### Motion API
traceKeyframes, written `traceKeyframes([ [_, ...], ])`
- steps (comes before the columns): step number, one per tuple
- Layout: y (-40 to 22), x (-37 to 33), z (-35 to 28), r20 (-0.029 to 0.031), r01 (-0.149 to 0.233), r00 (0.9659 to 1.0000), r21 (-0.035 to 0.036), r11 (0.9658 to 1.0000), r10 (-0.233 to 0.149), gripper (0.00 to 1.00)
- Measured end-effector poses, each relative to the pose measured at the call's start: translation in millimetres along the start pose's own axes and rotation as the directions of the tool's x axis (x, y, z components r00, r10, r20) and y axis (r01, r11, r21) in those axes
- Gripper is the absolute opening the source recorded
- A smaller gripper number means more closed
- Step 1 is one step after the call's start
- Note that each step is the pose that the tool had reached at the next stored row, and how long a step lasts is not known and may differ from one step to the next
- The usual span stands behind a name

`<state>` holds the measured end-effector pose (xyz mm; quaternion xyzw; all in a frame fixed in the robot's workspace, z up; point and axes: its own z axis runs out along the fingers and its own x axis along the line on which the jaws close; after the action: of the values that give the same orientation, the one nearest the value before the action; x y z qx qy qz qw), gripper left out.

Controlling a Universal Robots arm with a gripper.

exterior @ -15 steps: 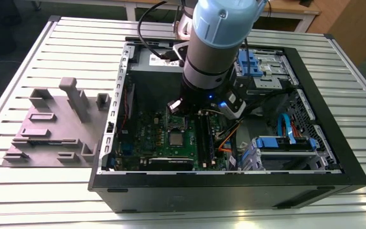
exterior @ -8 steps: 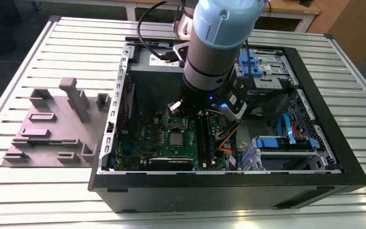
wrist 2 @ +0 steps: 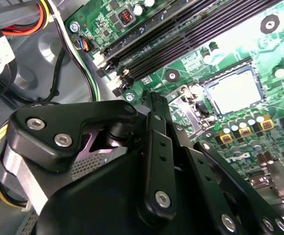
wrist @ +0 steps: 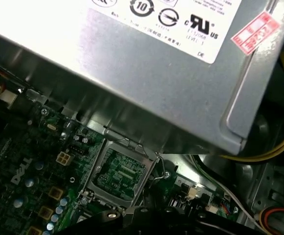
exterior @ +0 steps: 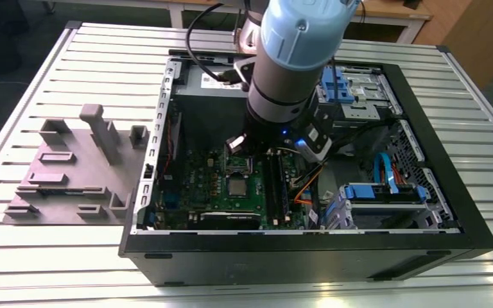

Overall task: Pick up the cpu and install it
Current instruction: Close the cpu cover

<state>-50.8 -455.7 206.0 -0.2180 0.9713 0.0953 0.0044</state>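
step: I'm judging install, seating stage | cpu (wrist 2: pixel 237 90) lying flat in socket (wrist 2: pixel 207 90), gripper (wrist 2: pixel 154 105) hovering just beside, apart | grip opening: fully shut | next: needing straight, gentle motion, no sideways nudge

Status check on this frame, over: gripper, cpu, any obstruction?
Gripper inside the case, low over the motherboard. Cpu flat in its socket, apart from gripper. Memory slots and power-supply box close by, nothing on the cpu.

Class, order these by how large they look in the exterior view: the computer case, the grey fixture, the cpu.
Largest to smallest:
computer case
grey fixture
cpu
The differences are plain, so no rank is unsure.
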Motion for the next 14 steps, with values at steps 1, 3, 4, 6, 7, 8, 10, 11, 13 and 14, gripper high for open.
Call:
traceKeyframes([
  [1,0.0,-0.4,0.9,-0.0004,0.000,1.0000,-0.0003,1.0000,0.000,0.10],
  [3,0.4,-1.2,2.5,-0.0009,0.000,1.0000,-0.0005,1.0000,0.000,0.10],
  [4,0.9,-1.6,3.2,-0.0010,0.000,1.0000,-0.0006,1.0000,0.000,0.10],
  [6,2.9,-2.6,4.3,-0.0008,0.000,1.0000,-0.0008,1.0000,0.000,0.10],
  [7,3.9,-3.1,4.7,-0.0008,0.000,1.0000,-0.0009,1.0000,0.000,0.10],
  [8,4.8,-3.5,5.0,-0.0009,0.000,1.0000,-0.0008,1.0000,0.000,0.10],
  [10,5.2,-3.9,6.0,-0.0006,0.000,1.0000,-0.0012,1.0000,0.000,0.10],
  [11,5.2,-3.8,6.3,-0.0007,0.000,1.0000,-0.0011,1.0000,0.000,0.10],
  [13,5.1,-3.7,6.9,-0.0008,0.000,1.0000,-0.0010,1.0000,0.000,0.10],
  [14,5.1,-3.8,7.2,-0.0009,0.000,1.0000,-0.0009,1.0000,0.000,0.10],
])
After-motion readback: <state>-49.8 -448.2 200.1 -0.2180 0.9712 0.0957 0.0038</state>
